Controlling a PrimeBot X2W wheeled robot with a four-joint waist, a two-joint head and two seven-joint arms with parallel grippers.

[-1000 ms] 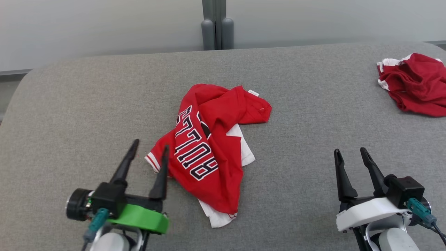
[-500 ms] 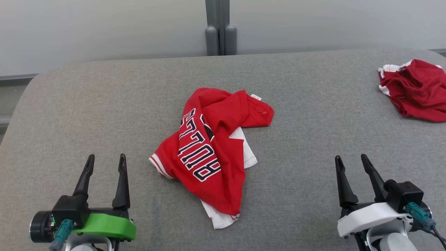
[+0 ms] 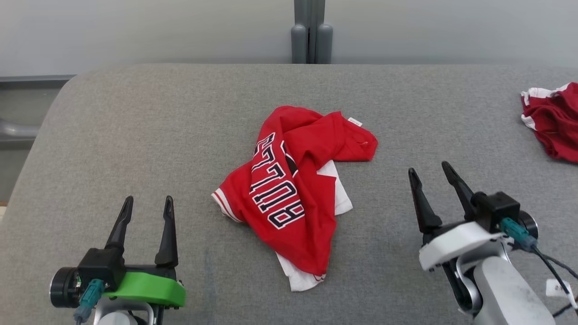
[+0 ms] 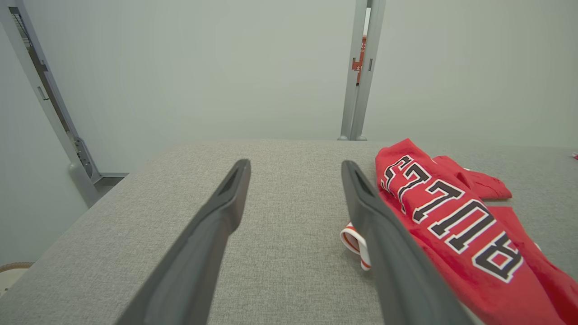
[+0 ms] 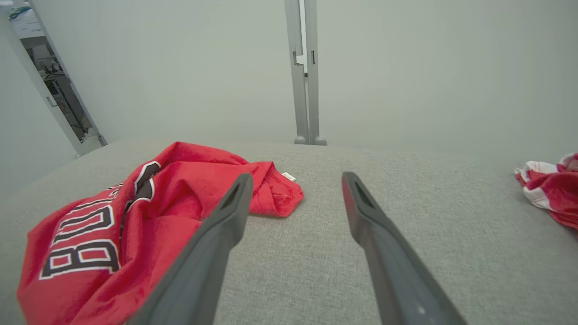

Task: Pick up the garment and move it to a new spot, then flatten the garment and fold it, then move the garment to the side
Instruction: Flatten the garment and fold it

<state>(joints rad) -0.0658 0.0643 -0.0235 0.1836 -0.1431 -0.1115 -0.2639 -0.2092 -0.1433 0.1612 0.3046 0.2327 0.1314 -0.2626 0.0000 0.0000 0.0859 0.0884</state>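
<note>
step: step one by my read, the pick-up hasn't begun; nothing gripped, nothing flattened or folded
garment: crumpled red jersey with white lining and striped sleeve cuff (image 3: pixel 289 203) lies mid-counter on the grey fabric-covered counter (image 3: pixel 135 135)
left claw: left claw (image 3: pixel 149 201) at 8 to 9 o'clock of the jersey, fingers apart, empty, clear of the cloth
right claw: right claw (image 3: pixel 429 169) at 3 o'clock of the jersey, fingers apart, empty, clear of the cloth
next move: likely bring a claw down onto a raised fold or edge and pinch it; cuff at 9 o'clock is nearest the left claw, bunched collar end at 1 o'clock nearer the right; limp cloth, expect trailing
writing: black block lettering with white outline (image 3: pixel 275 185) reads "BULL", then a letter creased into a fold, probably S
label: small white tag (image 3: pixel 354 122) at the collar end, too small to read
other: second crumpled dark red and white garment (image 3: pixel 555 122) at the counter's 2 o'clock edge, well apart
</note>
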